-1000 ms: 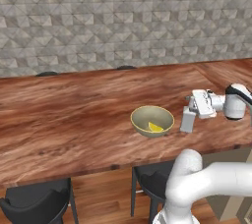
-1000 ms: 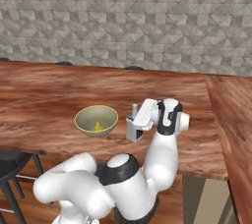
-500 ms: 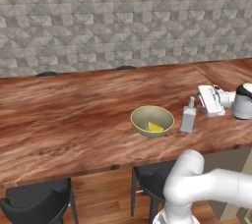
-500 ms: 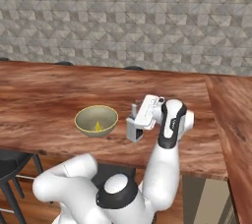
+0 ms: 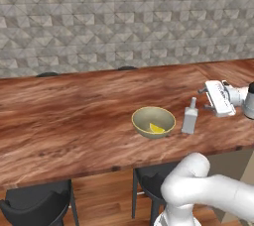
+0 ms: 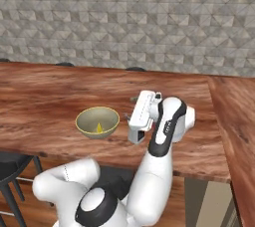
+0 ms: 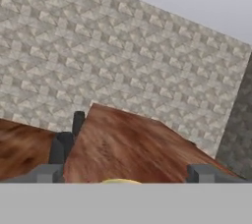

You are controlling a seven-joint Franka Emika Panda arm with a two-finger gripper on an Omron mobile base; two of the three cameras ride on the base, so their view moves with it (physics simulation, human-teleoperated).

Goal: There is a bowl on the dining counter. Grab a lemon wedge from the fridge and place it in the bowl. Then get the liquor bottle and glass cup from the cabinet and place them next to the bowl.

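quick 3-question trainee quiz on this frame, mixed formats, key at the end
1. True or false: the lemon wedge lies in the bowl.
2. The liquor bottle stands: A) upright on the dining counter, beside the bowl; B) lying in the bowl; C) clamped in the gripper.
3. Fill in: the gripper's jaws are ____.

Key: 1 true; 2 A; 3 open.
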